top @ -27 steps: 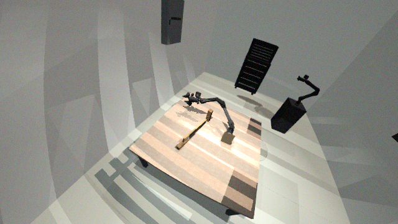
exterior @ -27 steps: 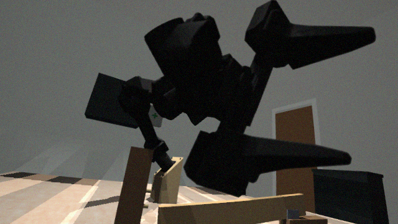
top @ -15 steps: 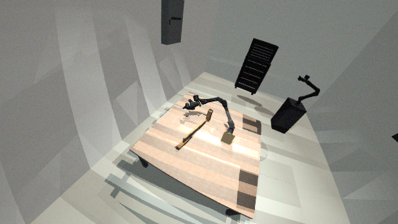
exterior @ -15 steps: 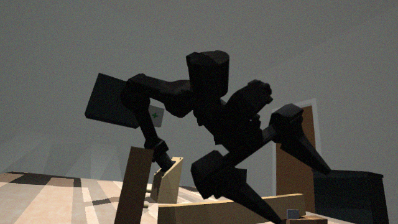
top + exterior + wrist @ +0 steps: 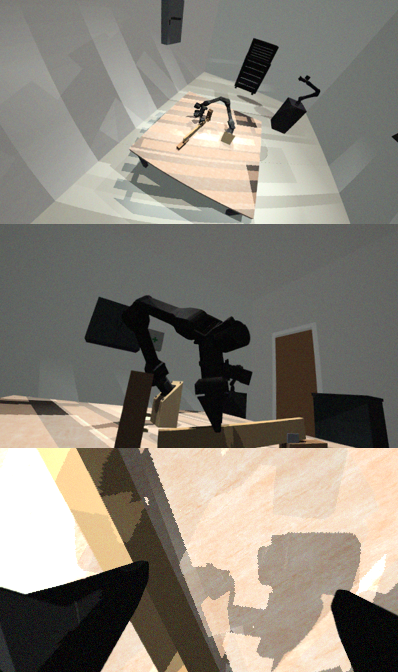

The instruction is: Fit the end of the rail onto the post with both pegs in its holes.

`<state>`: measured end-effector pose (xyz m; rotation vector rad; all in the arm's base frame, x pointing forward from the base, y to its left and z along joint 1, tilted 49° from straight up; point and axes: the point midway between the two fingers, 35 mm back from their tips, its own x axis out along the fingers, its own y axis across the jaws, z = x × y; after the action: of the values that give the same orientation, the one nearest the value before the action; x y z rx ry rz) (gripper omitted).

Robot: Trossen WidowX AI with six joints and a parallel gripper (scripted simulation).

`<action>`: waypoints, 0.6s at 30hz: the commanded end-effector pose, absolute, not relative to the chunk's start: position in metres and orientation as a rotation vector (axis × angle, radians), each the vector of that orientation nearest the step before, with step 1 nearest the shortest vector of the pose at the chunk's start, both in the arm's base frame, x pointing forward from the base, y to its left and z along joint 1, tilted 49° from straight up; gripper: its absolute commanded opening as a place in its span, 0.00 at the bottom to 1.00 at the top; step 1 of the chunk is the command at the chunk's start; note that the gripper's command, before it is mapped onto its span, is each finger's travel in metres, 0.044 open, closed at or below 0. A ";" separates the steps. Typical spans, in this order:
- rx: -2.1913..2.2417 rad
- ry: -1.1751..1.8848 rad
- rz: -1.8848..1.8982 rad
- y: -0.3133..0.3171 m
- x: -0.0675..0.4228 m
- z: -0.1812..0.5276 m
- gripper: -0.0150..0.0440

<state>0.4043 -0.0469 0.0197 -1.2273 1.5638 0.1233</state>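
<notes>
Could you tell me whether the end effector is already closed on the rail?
No, the end effector is open above the rail, fingers spread wide, holding nothing.

— What is standing around the room?
— Grey walls are enclosing a pale floor [image 5: 295, 174]; a dark slatted rack [image 5: 257, 66] is leaning by the far wall.
— Anything else?
— A brown door [image 5: 295, 370] is showing in a white frame, light is falling across the striped table [image 5: 211, 168]

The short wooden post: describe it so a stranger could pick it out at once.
Find the striped table in the top view, then the black arm's gripper. The short wooden post stands upright right beside it, at the lowered end of the long rail, unlike the pale block at the arm's foot.
</notes>
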 end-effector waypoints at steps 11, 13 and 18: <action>-1.634 1.803 0.447 -0.048 0.345 0.030 1.00; -1.634 1.803 0.447 -0.049 0.345 0.029 1.00; -1.633 1.802 0.448 -0.055 0.346 0.024 1.00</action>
<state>0.3458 -0.0506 0.0260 -1.6252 1.7991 0.4469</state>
